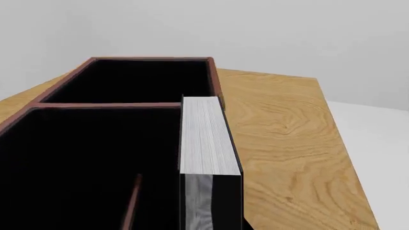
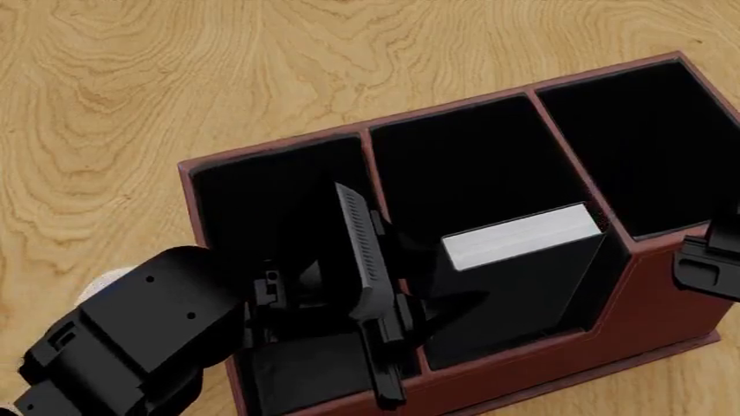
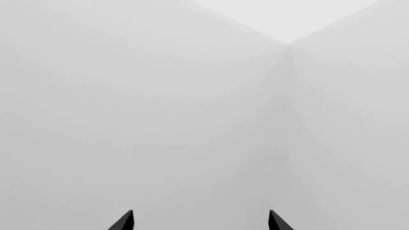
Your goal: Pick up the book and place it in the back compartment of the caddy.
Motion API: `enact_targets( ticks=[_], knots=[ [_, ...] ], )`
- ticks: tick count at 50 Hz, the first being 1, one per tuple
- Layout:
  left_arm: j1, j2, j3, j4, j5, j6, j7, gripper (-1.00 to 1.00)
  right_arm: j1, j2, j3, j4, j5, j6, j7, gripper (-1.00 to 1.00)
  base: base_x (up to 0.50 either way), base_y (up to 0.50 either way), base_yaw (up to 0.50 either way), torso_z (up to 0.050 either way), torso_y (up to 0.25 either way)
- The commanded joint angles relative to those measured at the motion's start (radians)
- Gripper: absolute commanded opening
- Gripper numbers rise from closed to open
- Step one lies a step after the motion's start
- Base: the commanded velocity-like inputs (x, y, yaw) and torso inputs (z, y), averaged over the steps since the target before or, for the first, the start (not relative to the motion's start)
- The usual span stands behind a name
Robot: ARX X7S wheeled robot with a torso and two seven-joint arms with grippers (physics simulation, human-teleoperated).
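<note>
The dark red-brown caddy [image 2: 647, 303] lies on the wooden table. The black book [image 2: 521, 236] stands upright in its middle cell, white page edges up. That cell, the back compartment [image 2: 486, 156], has a low red outer wall and a thin red bar [image 1: 133, 201]. My left gripper [image 2: 434, 277] reaches over the neighbouring cell and is shut on the book [image 1: 204, 139] at its near corner; one fingertip [image 1: 246, 223] shows against the cover, the other is lost in the black. My right gripper [image 3: 200, 219] is open, facing a blank wall, and shows at the edge of the head view [image 2: 708, 264].
The wooden table [image 2: 173, 78] stretches beyond the caddy, and its far edge [image 1: 319, 84] shows in the left wrist view. A tall-walled cell [image 2: 647, 121] sits to the right of the book. A pale object [image 2: 99, 282] peeks out behind my left arm.
</note>
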State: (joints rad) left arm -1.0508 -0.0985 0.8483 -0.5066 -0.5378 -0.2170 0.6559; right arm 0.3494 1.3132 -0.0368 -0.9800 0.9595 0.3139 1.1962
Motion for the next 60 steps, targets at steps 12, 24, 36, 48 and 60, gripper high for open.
enact_targets(
  ticks=[12, 24, 36, 48, 60],
  knots=[
    [-0.01, 0.037, 0.001, -0.084, -0.045, 0.049, 0.019, -1.0, -0.006, -0.004, 0.002, 0.004, -0.006, 0.001, -0.002, 1.0, 0.0, 0.0, 0.0, 0.001, 0.001],
    [-0.01, 0.055, 0.012, -0.138, -0.046, 0.086, 0.028, -1.0, 0.0, -0.013, -0.006, 0.006, -0.011, 0.005, -0.008, 1.0, 0.0, 0.0, 0.0, 0.0, 0.001],
    [-0.011, 0.072, 0.031, -0.199, -0.05, 0.125, 0.037, -1.0, -0.02, -0.013, 0.003, 0.011, -0.019, -0.003, -0.011, 1.0, 0.0, 0.0, 0.0, 0.0, 0.001],
    [-0.022, 0.086, 0.062, -0.262, -0.071, 0.164, 0.04, -1.0, -0.034, -0.016, 0.009, 0.014, -0.027, -0.008, -0.013, 1.0, 0.0, 0.0, 0.0, 0.0, 0.001],
    [-0.032, 0.081, 0.095, -0.268, -0.093, 0.179, 0.03, -1.0, -0.023, -0.024, 0.001, 0.017, -0.029, -0.001, -0.018, 1.0, 0.0, 0.0, 0.0, 0.001, 0.001]
  ],
)
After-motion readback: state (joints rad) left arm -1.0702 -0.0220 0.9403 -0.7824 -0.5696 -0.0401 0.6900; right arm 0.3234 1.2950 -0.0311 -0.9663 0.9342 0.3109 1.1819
